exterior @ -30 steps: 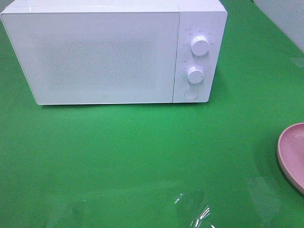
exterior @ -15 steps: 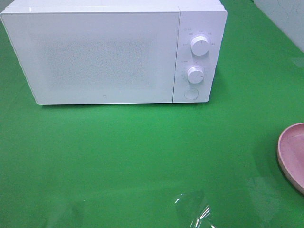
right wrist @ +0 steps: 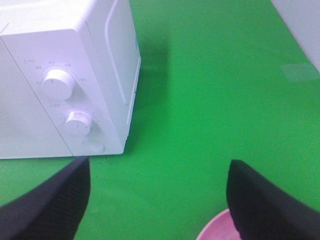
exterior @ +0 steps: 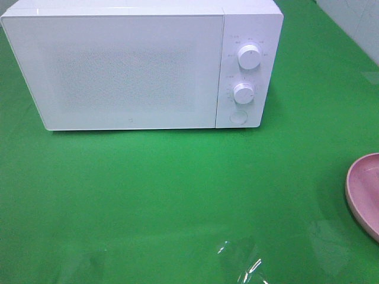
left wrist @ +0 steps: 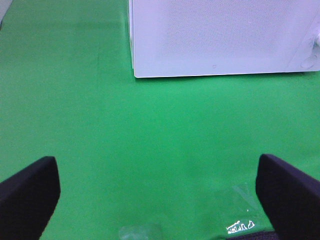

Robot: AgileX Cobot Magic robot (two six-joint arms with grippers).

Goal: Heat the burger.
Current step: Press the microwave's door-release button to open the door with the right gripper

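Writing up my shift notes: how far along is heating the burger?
Nothing looks done: the microwave door is shut and no burger is in view; only part of the pink plate shows. Nothing is in hand: the left tool and right tool are open and empty. Left, apparently: everything, from opening the door on.

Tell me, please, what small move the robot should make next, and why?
Probably bring the right gripper toward the round button of the microwave, under the two knobs, likely its door release. The door is shut, that gripper and the left gripper both hang open and empty, and no burger shows in any view.
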